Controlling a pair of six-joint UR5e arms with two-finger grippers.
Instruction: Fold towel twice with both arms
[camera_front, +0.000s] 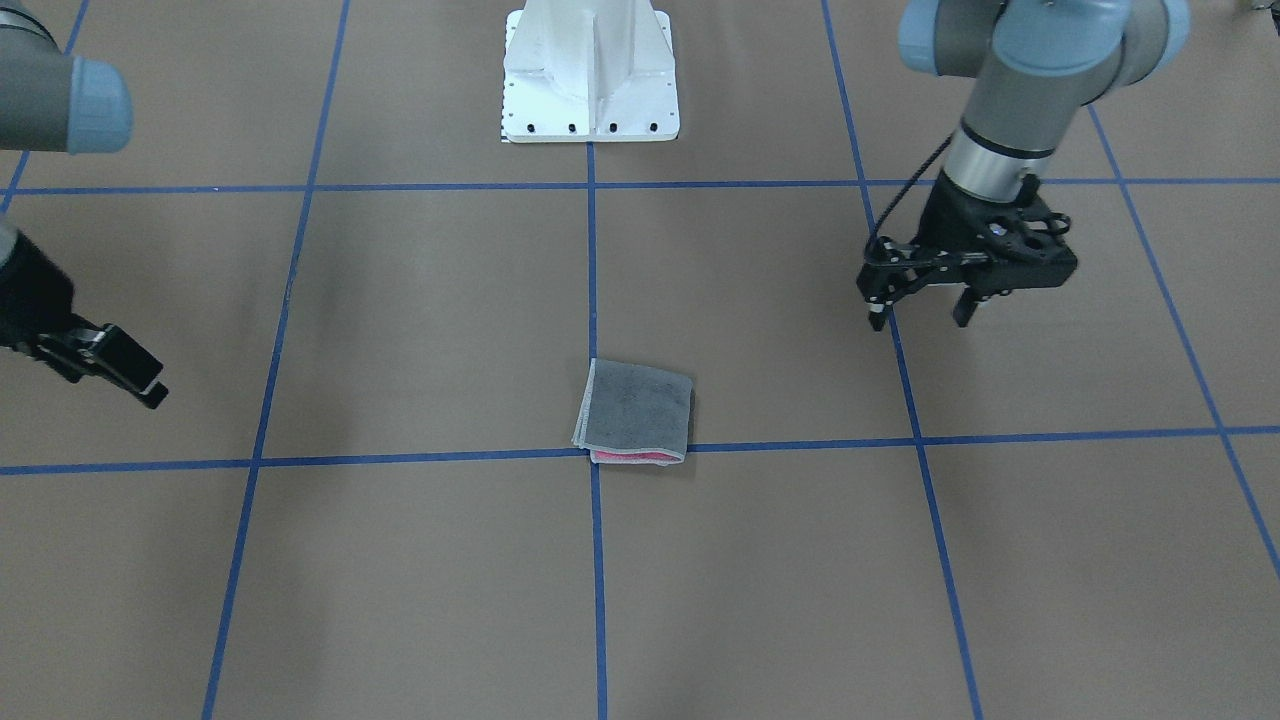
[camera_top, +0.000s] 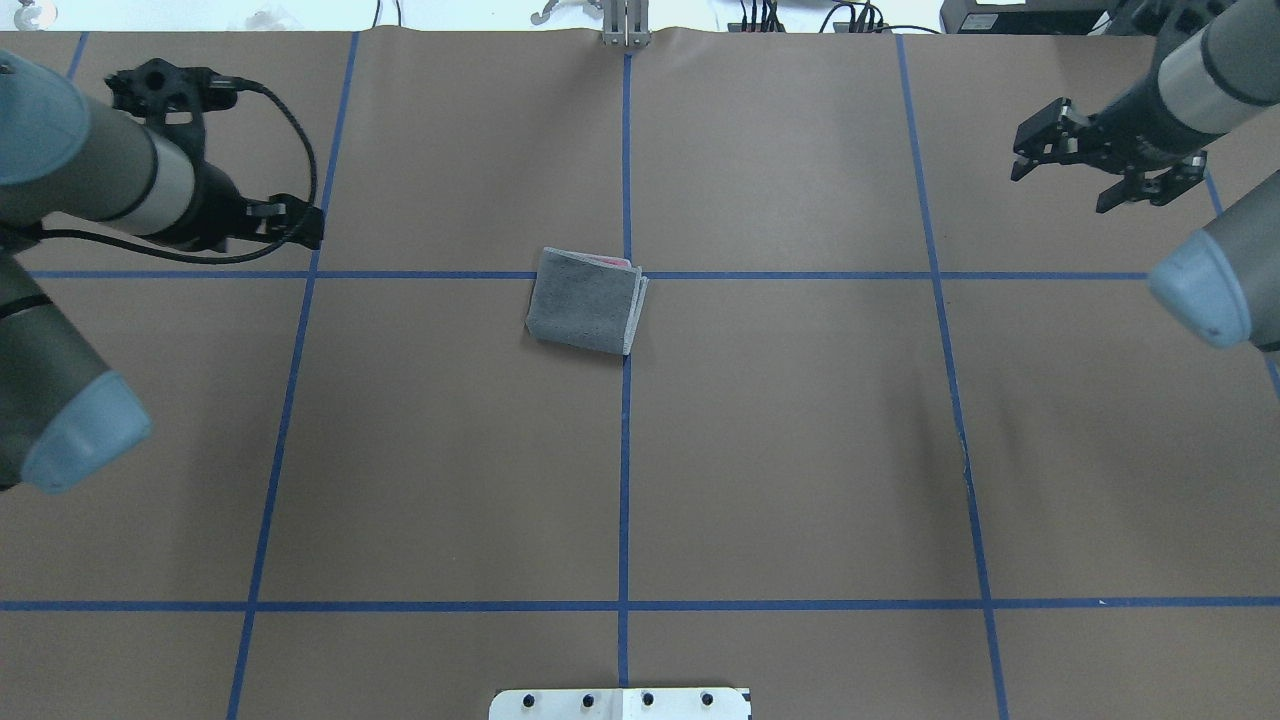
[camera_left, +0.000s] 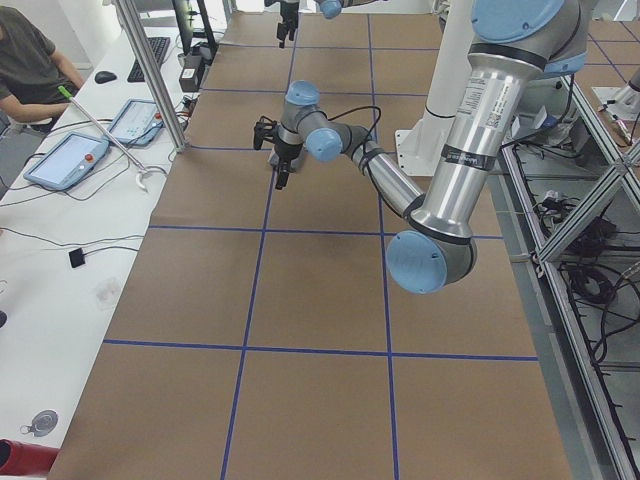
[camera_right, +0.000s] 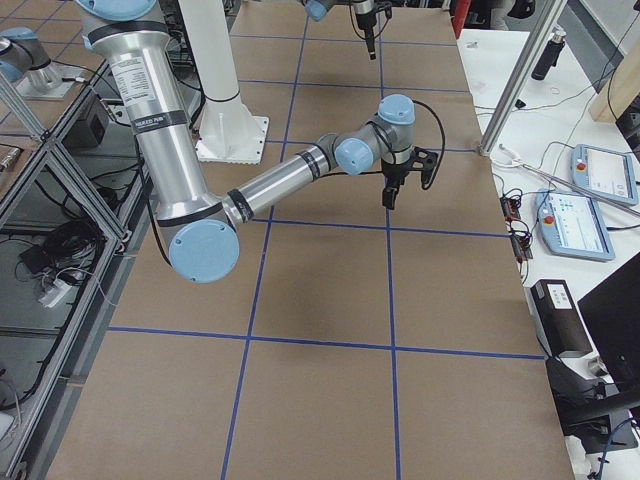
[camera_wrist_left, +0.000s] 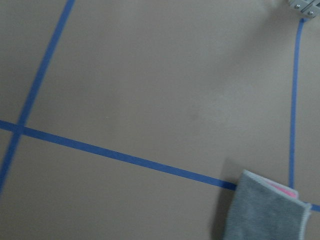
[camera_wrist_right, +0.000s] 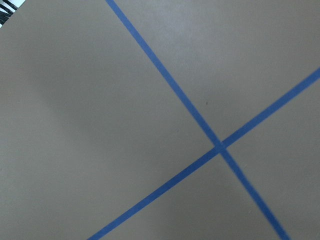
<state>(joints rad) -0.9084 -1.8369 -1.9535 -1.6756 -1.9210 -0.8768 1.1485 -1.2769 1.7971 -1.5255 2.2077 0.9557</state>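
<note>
The left gripper (camera_front: 920, 318) hung with its fingers spread and nothing between them, over bare table (camera_front: 420, 320) well to one side of the towel. The right gripper (camera_top: 1065, 180) also looked parted and empty in the overhead view, out toward the far corner on its own side. Behind them, the left arm (camera_front: 1010, 110) and the right arm (camera_top: 1200, 70) stood over the table's two ends, well apart from the cloth.

The towel (camera_front: 635, 412) lay flat in the middle of the table, at a crossing of the blue tape lines (camera_front: 800, 443). It was a compact packet with the dark grey face up, stacked pale edges along one side and a sliver of pink peeping out at another. We judged both folds made and the task as good as done.

The risk we saw was the packet loosening. The layers did not sit quite flush, and springy terry with nothing pressing on it could creep open. An arm crossing low over the centre could also drag the top layer.

The front-facing view showed the left fingers clearly apart, where the overhead view gave them only side-on. The left wrist view caught the towel's corner with its pink lip. The right wrist view held only tape and table. In neither side view could we find the towel.
</note>
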